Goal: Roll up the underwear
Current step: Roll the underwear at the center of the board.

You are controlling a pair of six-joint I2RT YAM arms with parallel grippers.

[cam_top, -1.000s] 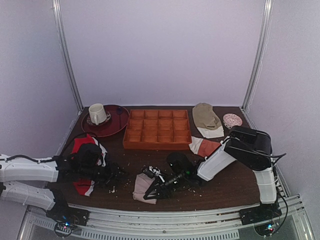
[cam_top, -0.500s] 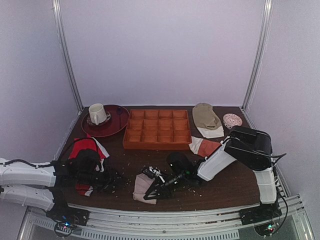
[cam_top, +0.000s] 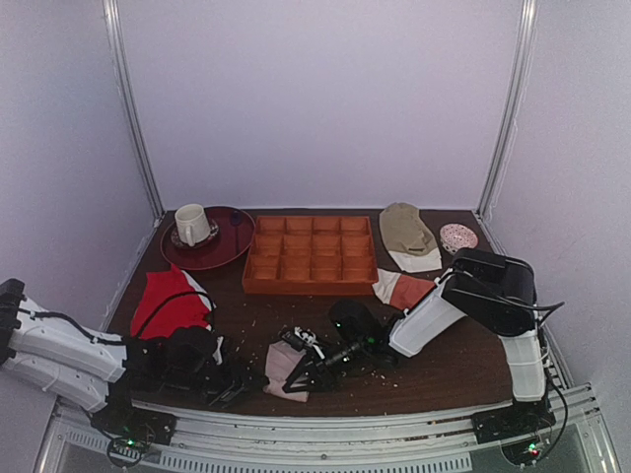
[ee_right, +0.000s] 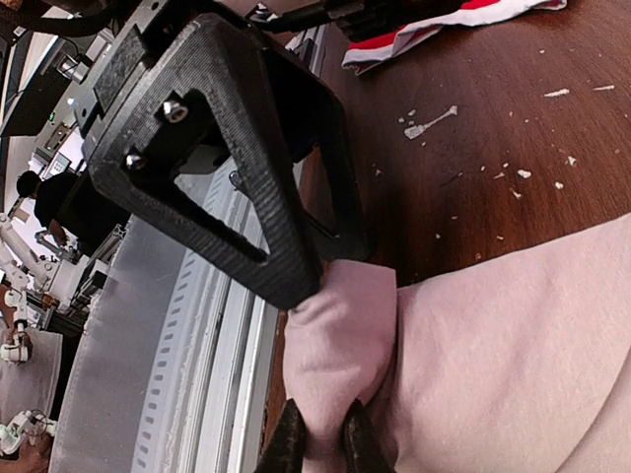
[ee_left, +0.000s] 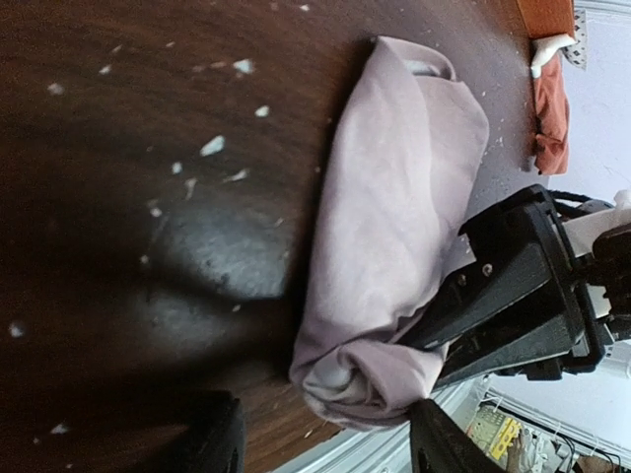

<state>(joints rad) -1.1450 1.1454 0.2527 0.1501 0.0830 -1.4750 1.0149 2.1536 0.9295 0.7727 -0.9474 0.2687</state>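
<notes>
The underwear (cam_top: 284, 365) lies half-bundled near the front edge of the dark wooden table (cam_top: 444, 365), just ahead of the rail. The right gripper (cam_top: 301, 376) reaches across from its side and has its jaws pinched tight on a bunched fold at the cloth's near end. That looks to me like an anchor, so that the roll does not spring loose. The left gripper (cam_top: 235, 382) sits low on the table just beside the bundle. Its wrist view shows the jaws spread wide with nothing between them, facing the bunched near end of the cloth, probably ready to tuck or press it.

A red garment with white trim (cam_top: 168, 304) lies behind the left arm. The orange compartment tray (cam_top: 311, 254), a rust-orange garment (cam_top: 406, 289), a beige one (cam_top: 404, 229), a cup (cam_top: 190, 224) on a dark red plate (cam_top: 225, 248) and a small patterned bowl (cam_top: 458, 237) all sit well back. Pale crumbs (ee_left: 212, 146) litter the wood around the bundle, and the table edge is close, so there is little room to roll forward.
</notes>
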